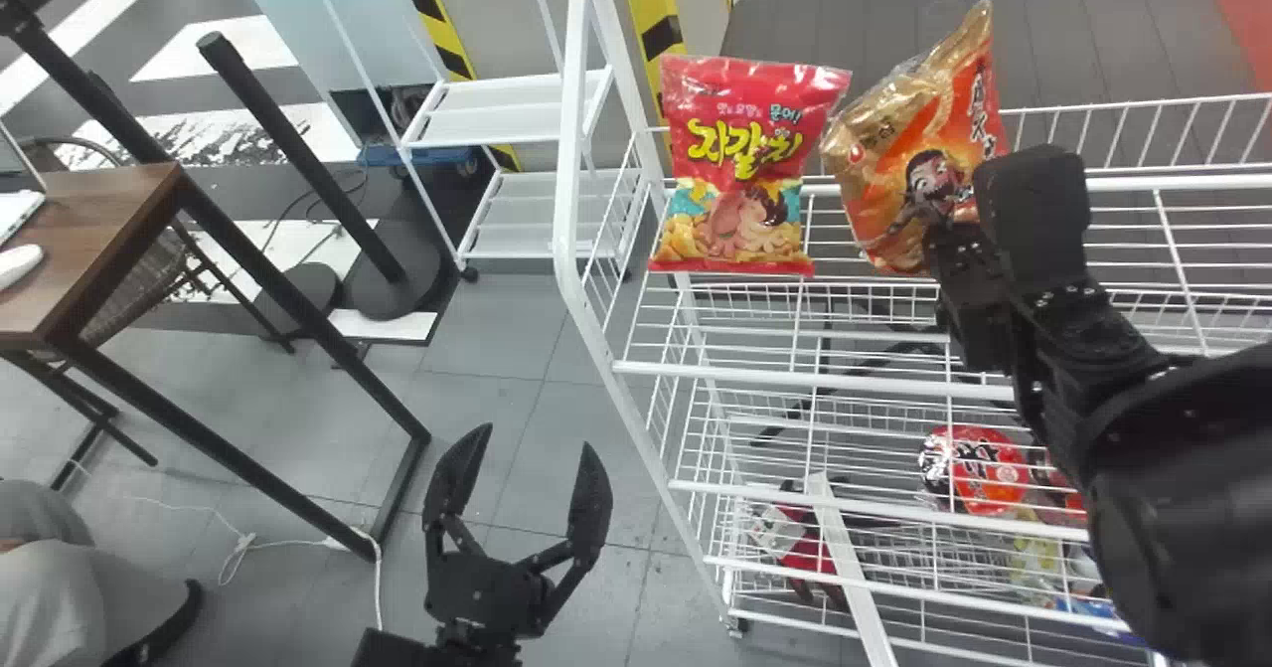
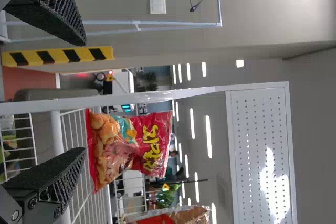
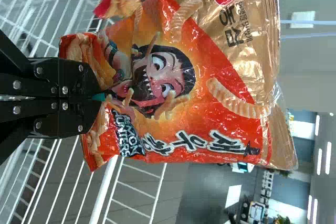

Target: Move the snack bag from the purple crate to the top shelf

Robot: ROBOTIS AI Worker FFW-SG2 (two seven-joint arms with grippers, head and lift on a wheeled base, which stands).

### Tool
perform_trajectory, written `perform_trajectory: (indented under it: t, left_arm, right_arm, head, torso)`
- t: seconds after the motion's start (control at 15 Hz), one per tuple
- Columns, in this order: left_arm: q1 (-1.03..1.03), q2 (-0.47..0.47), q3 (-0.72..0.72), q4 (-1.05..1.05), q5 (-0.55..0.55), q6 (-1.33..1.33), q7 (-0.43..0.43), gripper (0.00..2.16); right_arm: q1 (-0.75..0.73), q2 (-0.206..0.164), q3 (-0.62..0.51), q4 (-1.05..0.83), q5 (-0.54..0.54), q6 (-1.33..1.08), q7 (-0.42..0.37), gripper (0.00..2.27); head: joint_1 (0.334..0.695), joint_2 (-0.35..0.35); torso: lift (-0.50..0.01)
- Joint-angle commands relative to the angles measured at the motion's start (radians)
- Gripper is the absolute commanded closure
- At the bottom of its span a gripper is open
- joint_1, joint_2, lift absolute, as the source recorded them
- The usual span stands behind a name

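Note:
Over the top shelf (image 1: 1123,182) my right gripper (image 1: 959,235) is shut on the lower part of an orange and gold snack bag (image 1: 899,155). In the right wrist view the right gripper (image 3: 97,97) pinches the bottom of the snack bag (image 3: 220,87), which bunches around the fingers. A red snack bag (image 1: 740,165) stands upright on the shelf at its left end, beside the held bag; the left wrist view also has this red bag (image 2: 131,145). My left gripper (image 1: 532,493) is parked open left of the rack, above the floor; its fingers frame the left wrist view (image 2: 84,95).
The white wire rack (image 1: 586,299) has lower tiers with a red package (image 1: 979,468) and other goods. A white trolley (image 1: 507,110) stands behind at the left. A brown table (image 1: 89,240) with black legs is at the far left.

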Motion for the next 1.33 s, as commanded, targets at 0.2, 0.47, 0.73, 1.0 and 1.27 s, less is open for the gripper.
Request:
perform_trajectory:
  t: [0.2, 0.47, 0.73, 1.0, 1.27]
  left_arm:
    - [-0.003, 0.0, -0.006, 0.008, 0.0, -0.01, -0.002, 0.1]
    - [-0.006, 0.002, -0.006, 0.016, 0.0, -0.022, -0.002, 0.1]
    - [-0.012, 0.003, -0.006, 0.022, 0.0, -0.022, -0.005, 0.1]
    - [-0.015, 0.002, -0.006, 0.028, 0.0, -0.025, -0.005, 0.1]
    - [-0.015, 0.002, -0.007, 0.03, 0.0, -0.028, -0.004, 0.1]
  right_arm:
    - [0.006, 0.001, 0.042, 0.131, -0.099, -0.279, -0.112, 1.96]
    - [0.002, 0.001, 0.037, 0.267, -0.223, -0.509, -0.146, 1.96]
    - [-0.021, 0.001, 0.024, 0.33, -0.37, -0.57, -0.141, 1.95]
    - [-0.066, 0.001, -0.001, 0.375, -0.517, -0.564, -0.089, 1.96]
    - [-0.104, 0.001, -0.001, 0.407, -0.571, -0.509, -0.054, 1.95]
  head:
    - [0.695, 0.344]
    - [0.695, 0.348]
    - [0.695, 0.333]
    - [0.695, 0.323]
    - [0.695, 0.322]
  torso:
    - [0.009]
    - [0.009]
    - [0.009]
    - [0.009]
    - [0.009]
